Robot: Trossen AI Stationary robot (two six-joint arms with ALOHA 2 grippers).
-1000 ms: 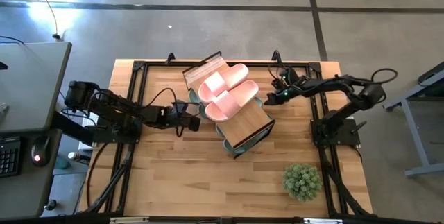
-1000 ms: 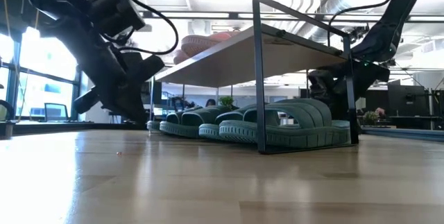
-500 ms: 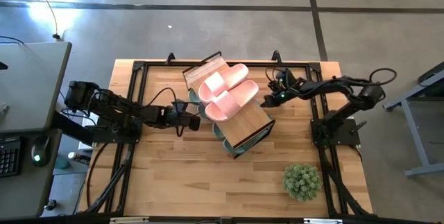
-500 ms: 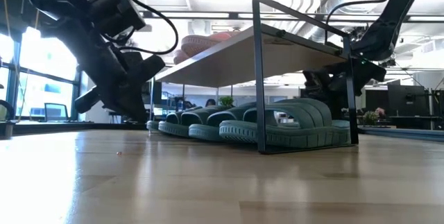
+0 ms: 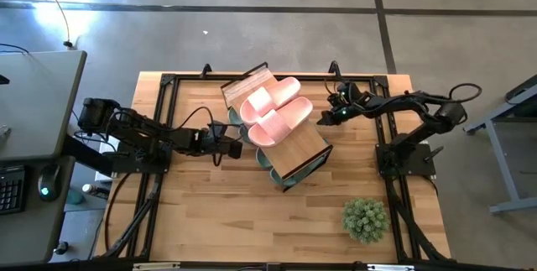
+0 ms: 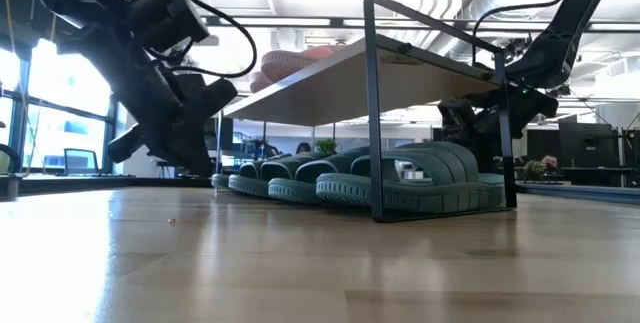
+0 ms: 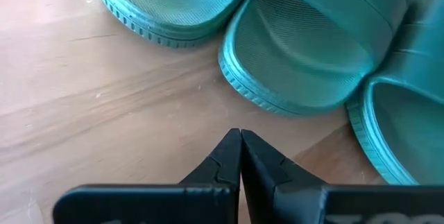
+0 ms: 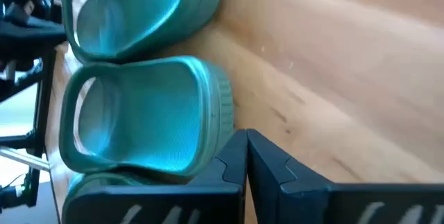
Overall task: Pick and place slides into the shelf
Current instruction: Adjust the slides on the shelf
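From the near edge of the table (image 5: 252,237) looking in, the shelf (image 5: 295,147) stands diagonally at the middle, its long axis running from near right to far left. Under its plank the green slides (image 6: 420,178) lie side by side in a row, and the two pink slides (image 5: 275,112) rest on top toward the far end. My left gripper (image 5: 237,147) sits just beside the shelf's left long side, fingers pressed together and holding nothing; past its tips the rounded ends of green slides (image 7: 312,50) lie just ahead, pointing out at me. My right gripper (image 5: 322,121) is a little farther back on the opposite long side, also shut and empty, its tips almost against the sole edge of a green slide (image 8: 139,116). I judge each claw equally close to its own side of the row, so any nudge inward runs across the shelf's long axis.
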